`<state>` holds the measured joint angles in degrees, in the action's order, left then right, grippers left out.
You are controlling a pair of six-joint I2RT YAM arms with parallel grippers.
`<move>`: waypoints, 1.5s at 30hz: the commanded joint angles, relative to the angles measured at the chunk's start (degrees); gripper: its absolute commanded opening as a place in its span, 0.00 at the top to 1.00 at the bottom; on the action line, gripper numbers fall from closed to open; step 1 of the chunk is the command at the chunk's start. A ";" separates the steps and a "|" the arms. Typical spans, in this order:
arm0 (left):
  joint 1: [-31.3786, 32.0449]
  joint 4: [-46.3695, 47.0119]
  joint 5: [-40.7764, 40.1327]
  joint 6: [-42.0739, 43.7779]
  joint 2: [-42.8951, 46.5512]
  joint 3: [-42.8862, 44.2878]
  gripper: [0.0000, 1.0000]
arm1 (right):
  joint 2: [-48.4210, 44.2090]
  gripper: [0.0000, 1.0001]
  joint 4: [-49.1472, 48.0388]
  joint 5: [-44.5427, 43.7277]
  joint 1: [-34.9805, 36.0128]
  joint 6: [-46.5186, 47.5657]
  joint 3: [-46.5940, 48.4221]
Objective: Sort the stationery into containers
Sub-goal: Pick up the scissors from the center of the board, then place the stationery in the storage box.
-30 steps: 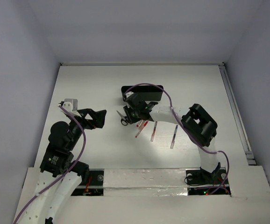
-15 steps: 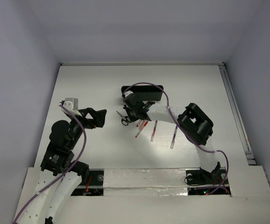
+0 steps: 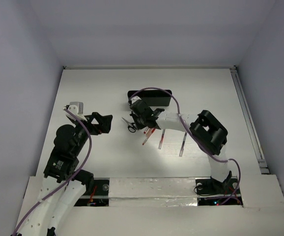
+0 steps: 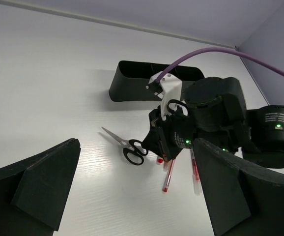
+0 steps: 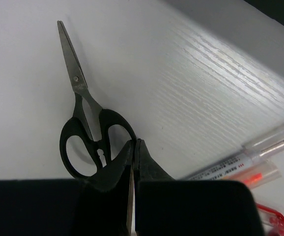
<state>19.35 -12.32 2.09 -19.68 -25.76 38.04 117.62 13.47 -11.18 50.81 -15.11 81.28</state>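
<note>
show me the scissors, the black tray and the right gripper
scissors (image 4: 124,143), left wrist view, where blades meet handles
black tray (image 4: 132,91), left wrist view, near side wall
right gripper (image 5: 133,143), right wrist view, between its closed fingertips

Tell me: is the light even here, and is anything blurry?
Top external view: a glare patch whitens the table beside the pens. Right wrist view: scissors sharp, light raking the table grain, the shut jaws of the right gripper a dark blur below. Left wrist view: the wide-open jaws of the left gripper loom dark in both lower corners.

Metal-bladed scissors (image 5: 81,93), smooth black plastic handles
</note>
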 commanded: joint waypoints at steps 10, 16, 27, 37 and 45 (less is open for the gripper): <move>-0.37 3.26 5.38 -3.16 -3.33 0.02 0.03 | -16.80 1.00 -9.34 7.13 0.70 -0.79 -3.58; -0.37 7.83 7.76 -8.35 -6.41 -2.62 0.01 | -20.68 1.00 -11.54 10.82 0.70 -1.85 -5.60; -0.37 19.87 8.11 -15.56 -13.35 -8.85 0.21 | -24.37 1.00 -12.86 15.75 0.70 -3.17 -8.76; -0.37 29.19 8.38 -18.11 -16.61 -11.59 0.32 | -24.46 1.00 -12.86 15.31 2.89 -3.17 -8.86; -0.37 30.78 7.85 -18.64 -17.31 -12.99 0.68 | -23.76 1.00 -12.86 14.26 3.95 -2.73 -8.50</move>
<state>19.38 14.57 9.74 -37.95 -42.94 25.80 95.18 3.86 3.55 54.39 -18.00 72.27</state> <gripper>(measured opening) 0.337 0.028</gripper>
